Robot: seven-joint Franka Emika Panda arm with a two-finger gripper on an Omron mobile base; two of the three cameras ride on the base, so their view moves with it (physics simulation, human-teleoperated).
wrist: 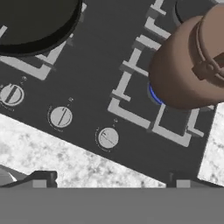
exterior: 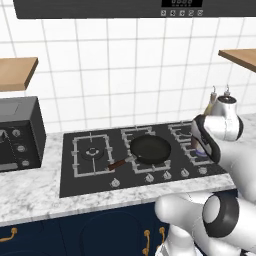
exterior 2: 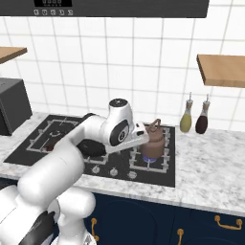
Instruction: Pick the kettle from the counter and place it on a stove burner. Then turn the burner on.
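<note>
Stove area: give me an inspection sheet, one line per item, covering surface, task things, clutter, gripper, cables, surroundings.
Surface: marbled counter with black cooktop set in it.
Task things: kettle sits on the right front stove burner; blue flame shows under it.
Clutter: frying pan on the middle burner; two bottles by the wall.
Gripper: gripper open, holding nothing, above the knobs at the front edge.
Cables: nothing seen.
Surroundings: white tiled wall, wooden shelves, dark oven at left, navy cabinets.

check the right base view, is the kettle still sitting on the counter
No, the kettle stands on the stove burner, with blue flame beneath it.
</note>
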